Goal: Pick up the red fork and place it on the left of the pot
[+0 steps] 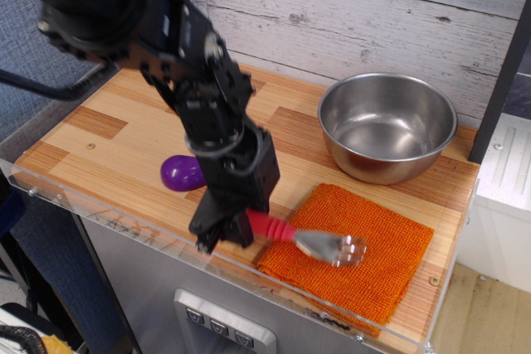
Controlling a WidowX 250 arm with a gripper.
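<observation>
The red fork (pixel 280 227) has its red ribbed handle held at one end by my gripper (pixel 234 231). Its silver tines (pixel 342 249) point right and hover, slightly blurred, just above an orange cloth (pixel 377 267). The gripper is shut on the handle's left end, near the table's front edge. The pot (pixel 388 168), a shiny steel bowl, stands empty at the back right, apart from the fork and to the right of the gripper.
A purple toy eggplant (pixel 181 173) lies just left of the arm. The wooden tabletop (pixel 108 134) has a clear plastic lip along its front edge. A plank wall rises behind. A dark post (pixel 502 80) stands right of the pot.
</observation>
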